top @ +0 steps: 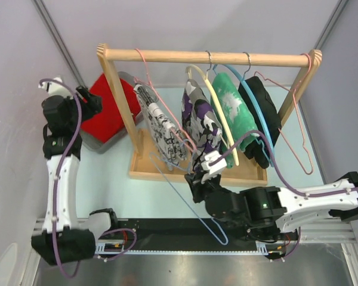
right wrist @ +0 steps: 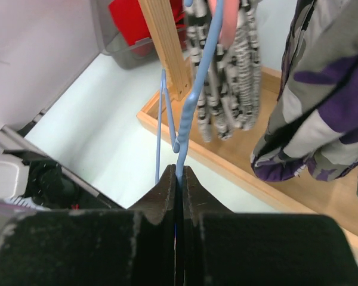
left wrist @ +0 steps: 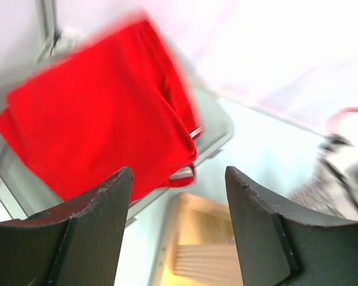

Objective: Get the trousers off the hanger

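From above, a wooden rack stands on the pale surface with four garments on its rod: a black-and-white patterned one, a purple camouflage one, a green one and a black one. The red trousers lie in a grey bin just left of the rack, off any hanger, and the left jaws hang over them. The right jaws sit in front of the rack's base, holding a bare blue hanger that slants toward the near edge. In the left wrist view the left jaws stand spread wide with nothing between them. Below them the red trousers make a flat, folded bundle filling most of the bin, somewhat blurred. In the right wrist view the right jaws are pressed together on the thin wire of the blue hanger, just beside its twisted neck, with the rack and the patterned garment beyond. The trousers look light and floppy. They would likely sag or slip from a pinch on a single layer, so a thick fold or the waistband is the safer hold. The hanger is stiff, slick wire that could swivel in the grip, and a hold near the neck should steady it.
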Controlling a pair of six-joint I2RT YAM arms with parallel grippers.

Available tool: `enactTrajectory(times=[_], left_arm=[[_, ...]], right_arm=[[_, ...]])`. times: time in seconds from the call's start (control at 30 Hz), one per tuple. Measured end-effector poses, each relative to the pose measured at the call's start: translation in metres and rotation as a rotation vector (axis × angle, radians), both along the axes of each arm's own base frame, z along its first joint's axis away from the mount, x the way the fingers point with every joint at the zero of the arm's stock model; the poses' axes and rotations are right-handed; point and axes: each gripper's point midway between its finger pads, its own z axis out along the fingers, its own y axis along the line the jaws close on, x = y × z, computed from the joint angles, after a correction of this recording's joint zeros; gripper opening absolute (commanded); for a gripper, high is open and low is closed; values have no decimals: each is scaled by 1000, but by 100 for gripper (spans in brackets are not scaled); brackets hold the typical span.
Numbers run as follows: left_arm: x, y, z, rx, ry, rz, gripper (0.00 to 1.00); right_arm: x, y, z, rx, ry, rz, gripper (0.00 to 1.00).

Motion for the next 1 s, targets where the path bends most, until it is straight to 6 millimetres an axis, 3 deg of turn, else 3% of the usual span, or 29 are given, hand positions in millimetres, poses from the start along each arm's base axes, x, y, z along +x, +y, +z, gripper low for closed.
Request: enactTrajectory(times=[0.1, 0.27, 0.4, 0.5, 0.63, 0.7, 0.83, 1.0], left_arm=[[-33, -11, 37, 6, -106, -23, 66], [-95, -38, 90, -11, -288, -104, 54], [-136, -72, 117, -62, -410, -248, 52], [-153, -102, 130, -113, -456, -381, 53], [-164, -144, 136, -180, -460, -561, 49], [-162, -160, 136, -196, -447, -608, 43], [-138, -185, 140, -173, -415, -595, 25], [-106, -188, 134, -78, -392, -410, 13]], right_arm=[[-10, -15, 3, 25, 3, 43, 0], [-31, -28, 6, 36, -9, 145, 0], [-51, -26, 6, 20, -34, 250, 0], [-60, -22, 9, 12, -51, 299, 0], [-73, -16, 14, 16, -74, 363, 0], [-77, -13, 16, 18, -85, 379, 0], [-82, -7, 26, -1, -119, 385, 0], [-90, 1, 54, 26, -162, 393, 0]])
